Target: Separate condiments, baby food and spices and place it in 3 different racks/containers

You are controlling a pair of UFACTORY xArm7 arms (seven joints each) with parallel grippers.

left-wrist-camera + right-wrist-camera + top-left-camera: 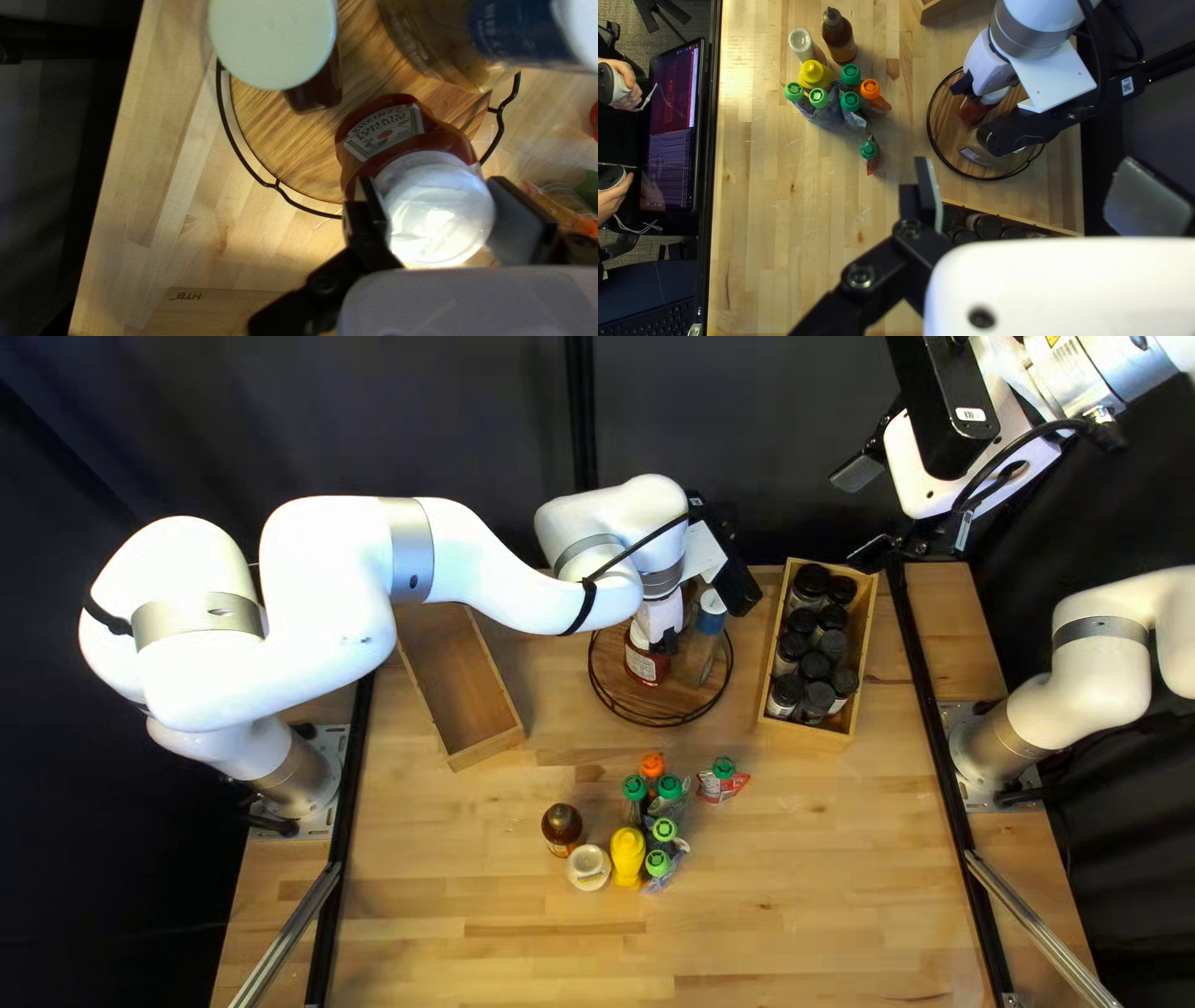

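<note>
Red is the ketchup bottle [646,662], and in the top left view it stands on the round rack [660,702], toward its left side, roughly upright. My left arm [486,573] reaches over to it, so this arm is the nearer one for the work. The spice jars [815,666] are together in the wooden box [868,597] at the right of the rack. Before the rack are the brown bottle [562,829], the pale bottle [589,868], the yellow bottle [627,856] and the capped pouches [665,830], which I take for baby food.

In the left wrist view, the left claw [440,211] pinches the white cap of the ketchup, one finger at each side. The body of the bottle lies beyond the cap, its long axis going from the claw down to the rack. I judge the placing is near its end: the base should sit flat before the claw lets go, then back away along this axis. The blue-labelled jar [498,31] is close, so a sideways move could knock it.

In the right wrist view, the right claw [1030,190] is spread wide with nothing held, apart from the rack.
</note>
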